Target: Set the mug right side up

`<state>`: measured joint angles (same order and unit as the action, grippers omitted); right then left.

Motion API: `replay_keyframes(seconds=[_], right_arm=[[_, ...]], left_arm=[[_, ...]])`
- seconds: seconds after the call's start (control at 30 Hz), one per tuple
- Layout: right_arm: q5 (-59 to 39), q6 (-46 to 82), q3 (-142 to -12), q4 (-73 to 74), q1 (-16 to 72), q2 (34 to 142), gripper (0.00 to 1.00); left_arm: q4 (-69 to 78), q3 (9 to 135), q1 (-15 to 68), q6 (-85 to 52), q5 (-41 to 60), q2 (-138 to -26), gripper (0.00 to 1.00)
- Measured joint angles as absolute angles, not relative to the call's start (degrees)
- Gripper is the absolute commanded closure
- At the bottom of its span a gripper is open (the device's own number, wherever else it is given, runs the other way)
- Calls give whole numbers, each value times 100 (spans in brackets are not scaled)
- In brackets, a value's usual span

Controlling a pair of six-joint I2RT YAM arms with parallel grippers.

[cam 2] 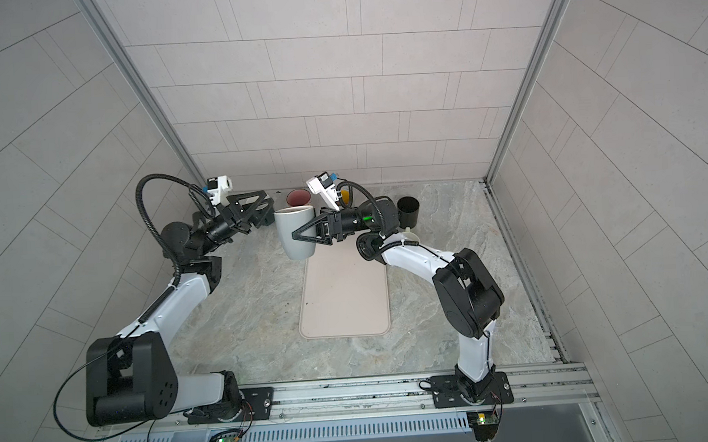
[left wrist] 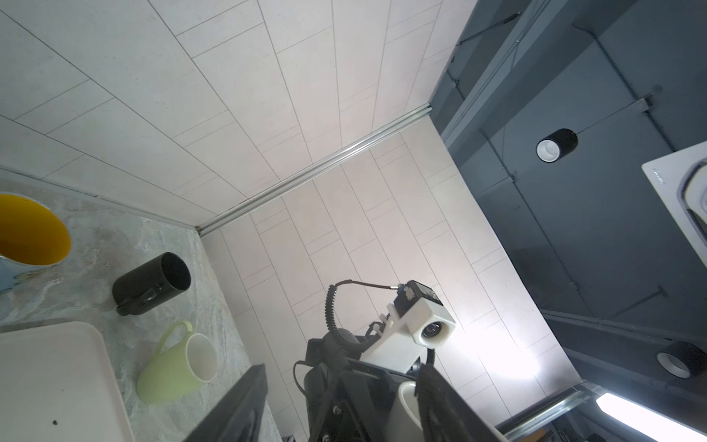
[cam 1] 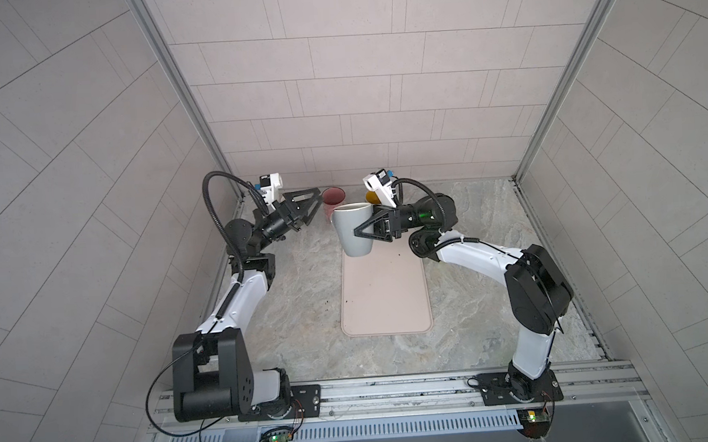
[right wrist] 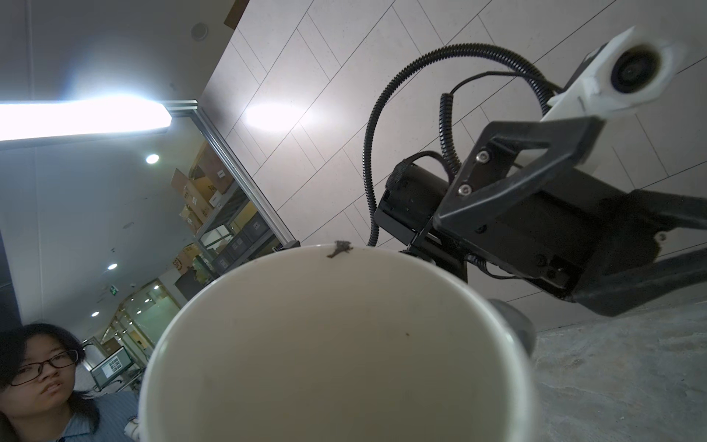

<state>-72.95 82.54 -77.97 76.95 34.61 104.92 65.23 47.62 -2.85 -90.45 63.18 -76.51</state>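
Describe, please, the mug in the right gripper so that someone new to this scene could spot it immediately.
Find the pale pink mat in the middle of the marble table. At its far end the right gripper holds a pale grey mug, mouth up. Unlike the maroon mug and yellow-lined mug behind it, it is clamped in a gripper.

The left arm (cam 1: pixel 231 295) rises from its base with the elbow bent. Its wrist is turned toward the middle, and the left gripper (cam 1: pixel 315 206) lies nearly level with its jaws spread and empty. The right arm (cam 1: pixel 470 253) folds inward, and the right gripper (cam 1: pixel 359 230) points sideways, jaws clamped across the grey mug (cam 1: pixel 347 241).
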Motion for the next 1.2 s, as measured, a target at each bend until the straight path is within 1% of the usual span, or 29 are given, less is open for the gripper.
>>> replay_keyframes(seconds=[0.2,0.37,0.73,1.2], right_arm=[[-7299,8617,-8195,7695,3479,10492,100],[-7297,8868,-8442,7719,3583,10492,100],[-7203,9135,-8486,7824,3638,10503,100],[-6895,9251,-8562,7843,3632,10512,100]], left_arm=[[6917,4497,-226,-9299,6440,-7205,33],[7048,4488,36,-9301,6410,-7131,33],[7046,4427,530,-9275,6152,-6914,32],[7050,4080,558,-9277,6097,-6436,33]])
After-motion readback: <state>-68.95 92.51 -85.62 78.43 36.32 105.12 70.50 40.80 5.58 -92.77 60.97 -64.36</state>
